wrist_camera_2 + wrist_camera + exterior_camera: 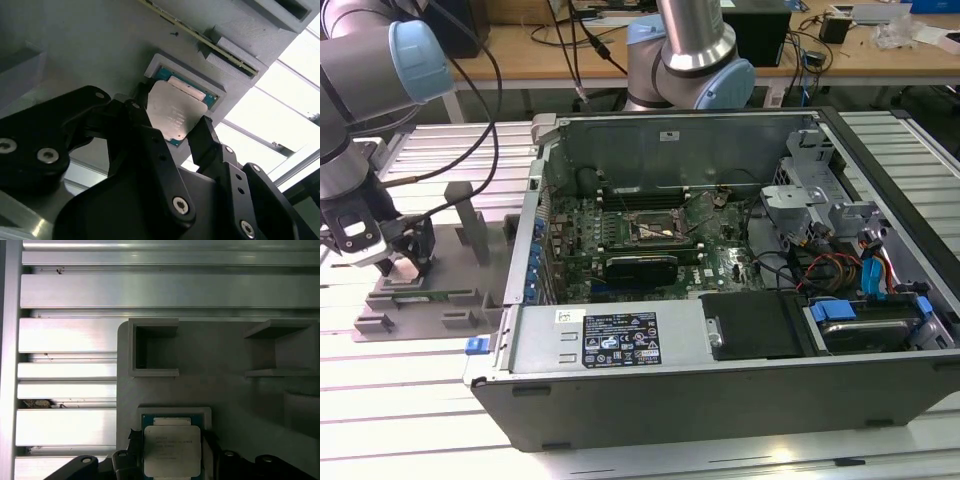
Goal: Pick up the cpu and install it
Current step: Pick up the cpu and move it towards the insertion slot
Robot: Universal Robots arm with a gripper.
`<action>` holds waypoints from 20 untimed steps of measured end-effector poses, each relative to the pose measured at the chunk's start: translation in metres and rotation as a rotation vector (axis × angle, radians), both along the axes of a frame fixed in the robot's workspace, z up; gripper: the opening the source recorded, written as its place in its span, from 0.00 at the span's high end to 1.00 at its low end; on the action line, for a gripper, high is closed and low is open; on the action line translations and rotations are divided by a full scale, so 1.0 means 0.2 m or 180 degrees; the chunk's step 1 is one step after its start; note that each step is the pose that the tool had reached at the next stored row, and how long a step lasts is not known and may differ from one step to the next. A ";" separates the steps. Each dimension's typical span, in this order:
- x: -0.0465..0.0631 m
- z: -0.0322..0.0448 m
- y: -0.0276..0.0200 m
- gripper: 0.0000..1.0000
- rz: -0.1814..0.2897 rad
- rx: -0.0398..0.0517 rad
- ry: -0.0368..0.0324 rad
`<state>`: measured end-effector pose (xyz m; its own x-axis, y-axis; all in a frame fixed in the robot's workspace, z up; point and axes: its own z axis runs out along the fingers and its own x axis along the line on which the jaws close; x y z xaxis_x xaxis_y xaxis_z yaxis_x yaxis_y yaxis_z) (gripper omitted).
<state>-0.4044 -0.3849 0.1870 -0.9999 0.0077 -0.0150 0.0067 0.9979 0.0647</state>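
The cpu [172,452] is a small silvery square chip with a greenish rim, seen in both wrist views. It sits in its square recess [175,411] in the grey plastic tray [225,390]. My gripper [172,440] is closing on it, with a black finger at each of two opposite sides. In the second wrist view the cpu [172,115] looks slightly tilted between the fingers [202,135]. In the exterior view my gripper [405,255] hangs low over the tray [450,300] at the exterior view's left, well away from the motherboard's socket frame [655,232].
The open computer case [720,360] lies to the exterior view's right of the tray, its near wall tall. Upright grey blocks [470,215] stand on the tray beside my gripper. A second robot arm [690,50] stands behind the case. Everything rests on ribbed aluminium table slats [420,400].
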 end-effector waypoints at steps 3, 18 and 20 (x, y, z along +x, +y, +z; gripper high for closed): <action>0.00 0.006 0.000 0.42 0.0000 0.0000 0.0000; 0.00 0.004 -0.001 0.35 0.0000 0.0000 0.0000; 0.00 0.004 -0.001 0.35 0.0000 0.0000 0.0000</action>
